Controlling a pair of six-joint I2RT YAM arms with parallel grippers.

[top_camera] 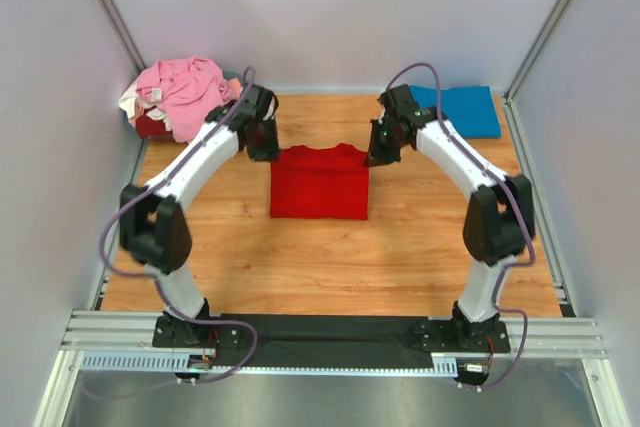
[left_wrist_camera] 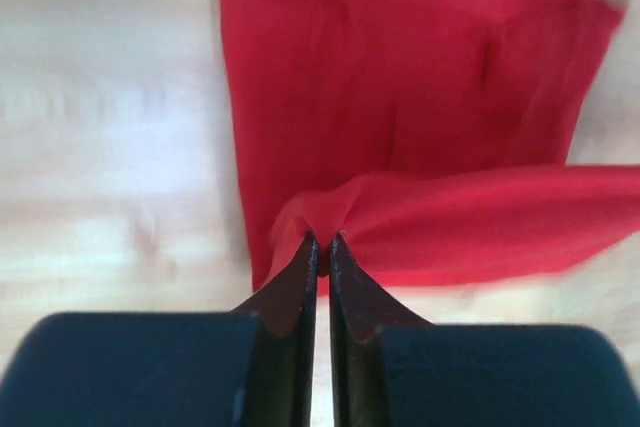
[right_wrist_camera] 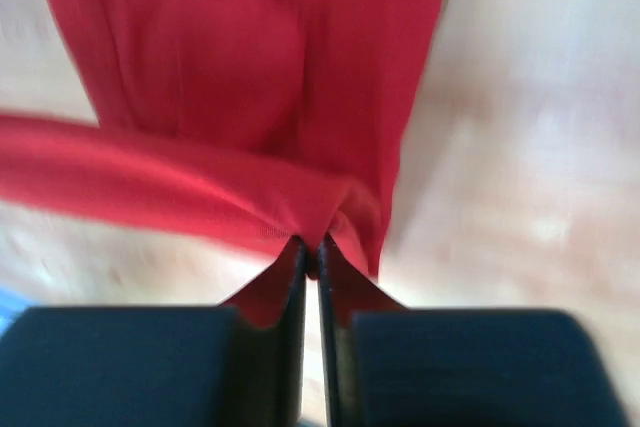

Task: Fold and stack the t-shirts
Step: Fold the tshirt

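Both arms are reaching over the worktop (top_camera: 330, 257), and the red t-shirt (top_camera: 319, 182) lies flat right between the two sets of jaws. The left jaws are pressed together on a pinch of red cloth at the shirt's near left corner, with the fabric puckering at the tips. The right jaws are clamped the same way on the near right corner. A band of red runs taut from one pair to the other, raised above the rest of the shirt, which spreads out on the wood below the tips. Outboard of the left jaws sits a rumpled pink t-shirt heap (top_camera: 180, 95). Outboard of the right jaws, a blue t-shirt (top_camera: 458, 110) lies flat.
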